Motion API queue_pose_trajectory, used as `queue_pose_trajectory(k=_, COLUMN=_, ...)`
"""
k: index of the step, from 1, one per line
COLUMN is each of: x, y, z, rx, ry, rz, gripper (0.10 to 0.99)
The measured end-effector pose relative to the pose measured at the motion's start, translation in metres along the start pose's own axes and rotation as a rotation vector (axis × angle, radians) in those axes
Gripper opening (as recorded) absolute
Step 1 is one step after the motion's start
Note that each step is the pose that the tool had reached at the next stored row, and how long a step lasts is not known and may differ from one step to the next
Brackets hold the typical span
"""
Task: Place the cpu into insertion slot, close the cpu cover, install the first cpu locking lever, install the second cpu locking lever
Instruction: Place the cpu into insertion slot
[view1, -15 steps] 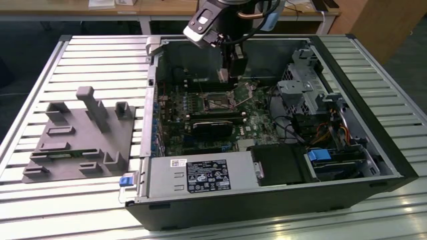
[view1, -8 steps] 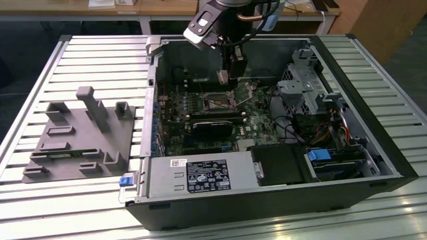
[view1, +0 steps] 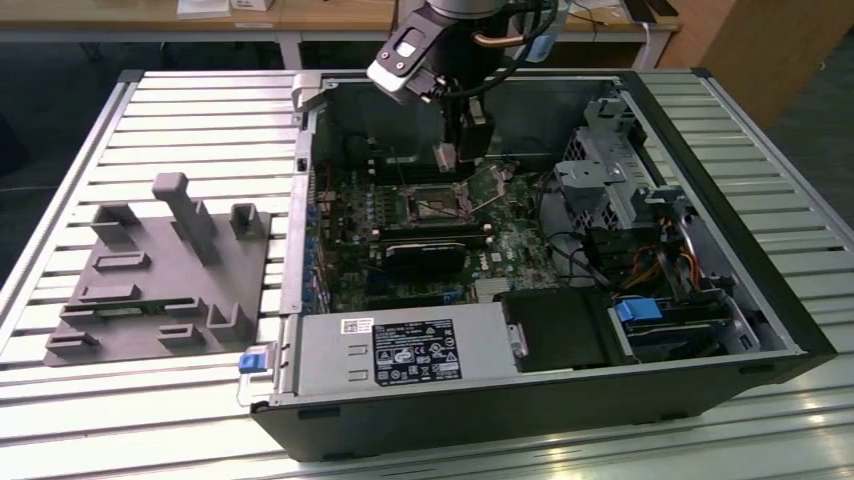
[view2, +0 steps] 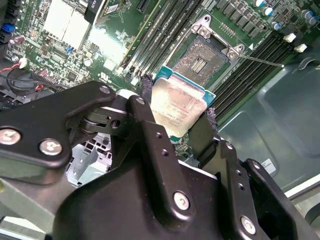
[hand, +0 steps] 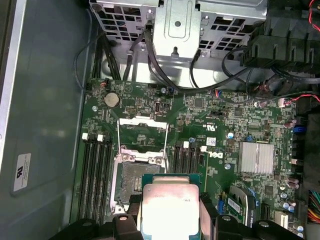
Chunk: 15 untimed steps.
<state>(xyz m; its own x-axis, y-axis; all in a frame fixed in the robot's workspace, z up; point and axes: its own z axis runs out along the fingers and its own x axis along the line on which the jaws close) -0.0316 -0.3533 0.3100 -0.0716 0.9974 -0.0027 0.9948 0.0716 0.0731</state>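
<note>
The cpu (view2: 177, 107) is clamped edge to edge between the two black fingers (view2: 150, 125), its dull silver top facing the camera in both wrist views and its green underside rim showing. It hangs off the motherboard (hand: 225, 125), close to the insertion slot (hand: 137, 177) and not seated in it. The slot's dark contact field lies bare, and the cpu cover (hand: 142, 134) stands raised at one edge of the slot, with thin wire levers beside it. Long black memory slots (hand: 97, 175) run along both sides of the slot. In the exterior view the arm (view1: 427, 45) reaches down into the computer case (view1: 534, 420) near its far wall, and a black heatsink (view1: 427, 255) sits on the board nearer the camera than the slot. The case lies on its side on a slatted tabletop (view1: 187, 110), with a gray fixture (view1: 160, 270) right beside the case at the exterior view's left.
</note>
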Motion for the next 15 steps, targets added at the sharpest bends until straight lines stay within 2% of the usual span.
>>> queue_pose_trajectory(k=15, x=0.0, y=-0.0006, z=0.0085, rx=0.002, ry=-0.009, rz=-0.001, gripper=0.541)
